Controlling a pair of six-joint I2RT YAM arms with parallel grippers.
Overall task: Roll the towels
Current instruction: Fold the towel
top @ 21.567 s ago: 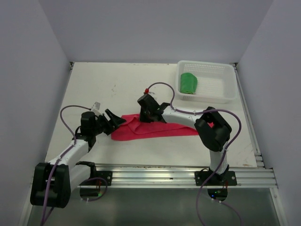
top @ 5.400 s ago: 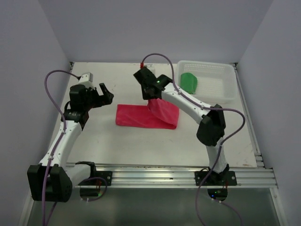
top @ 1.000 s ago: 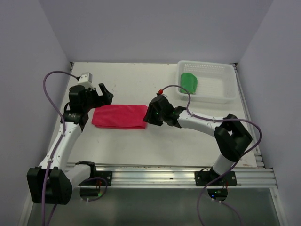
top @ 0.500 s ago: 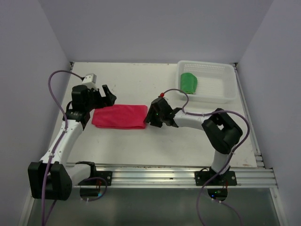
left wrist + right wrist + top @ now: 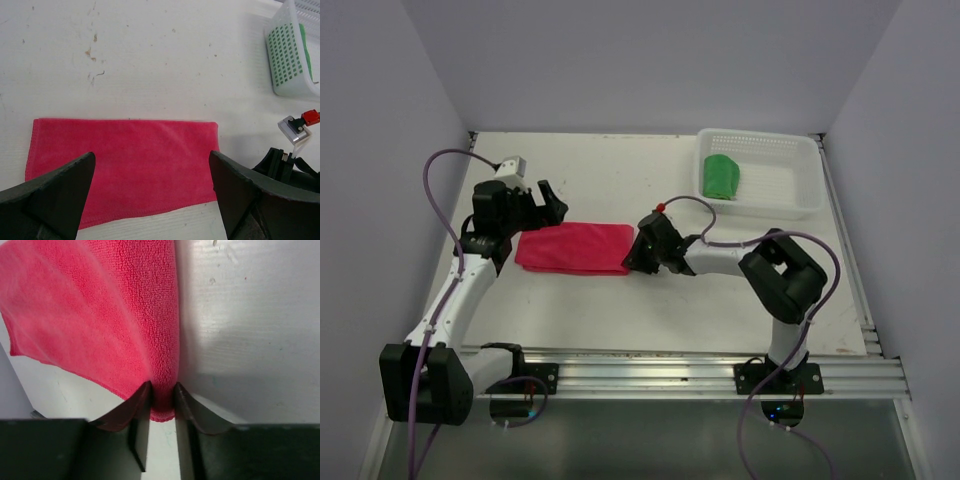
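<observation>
While the right hand (image 5: 162, 396) pinches the right edge of the pink-red towel (image 5: 575, 248), a flat folded strip of napped cloth left of centre on the bench (image 5: 620, 310), rolling looks about to start: that soft edge needs curling leftward. The left hand (image 5: 550, 205) hovers open above its far-left corner. The green towel (image 5: 721, 176) lies bundled in the far-right mesh basket (image 5: 790, 205).

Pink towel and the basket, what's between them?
Top view: the right pincer, holding the pink towel by its end, and its cable; otherwise bare table.
</observation>
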